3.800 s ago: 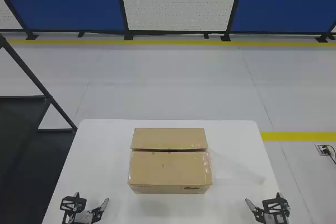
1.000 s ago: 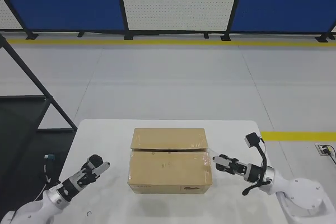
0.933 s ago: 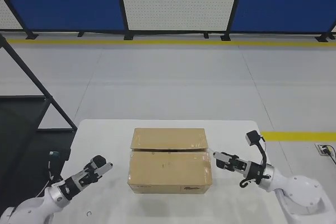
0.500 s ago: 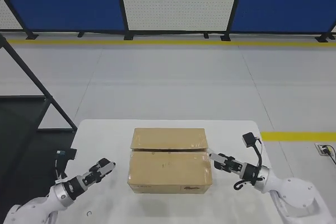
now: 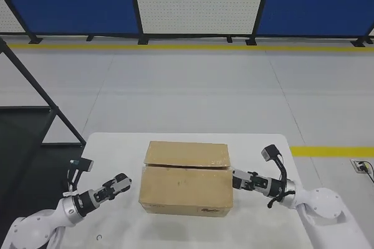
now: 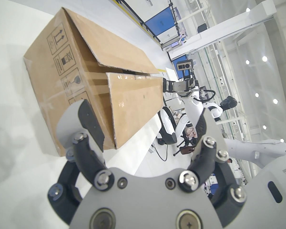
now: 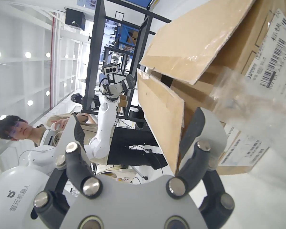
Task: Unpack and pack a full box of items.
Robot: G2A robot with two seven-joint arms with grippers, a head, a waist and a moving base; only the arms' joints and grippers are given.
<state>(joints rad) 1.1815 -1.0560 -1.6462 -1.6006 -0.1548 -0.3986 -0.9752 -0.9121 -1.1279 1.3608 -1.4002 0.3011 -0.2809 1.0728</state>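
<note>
A brown cardboard box (image 5: 186, 180) sits mid-table, its two top flaps lying nearly flat with a narrow gap between them. My left gripper (image 5: 120, 183) is open, a short way off the box's left end. In the left wrist view the box (image 6: 85, 67) stands just beyond the left gripper (image 6: 145, 125), one fingertip (image 6: 90, 120) in front of its end face. My right gripper (image 5: 239, 180) is open at the box's right end. The near flap's edge (image 7: 164, 125) runs between the spread fingers of the right gripper (image 7: 138, 132).
The white table (image 5: 112, 149) has free room on both sides of the box. A small ring (image 5: 98, 237) lies near the front left edge. A black metal frame (image 5: 25, 81) stands off the table's left. Loose clear tape (image 7: 240, 96) hangs on the box's labelled end.
Both arms have come up from the table's front edge and closed in on the box ends. The right gripper now reaches the right end, and the box has shifted slightly left.
</note>
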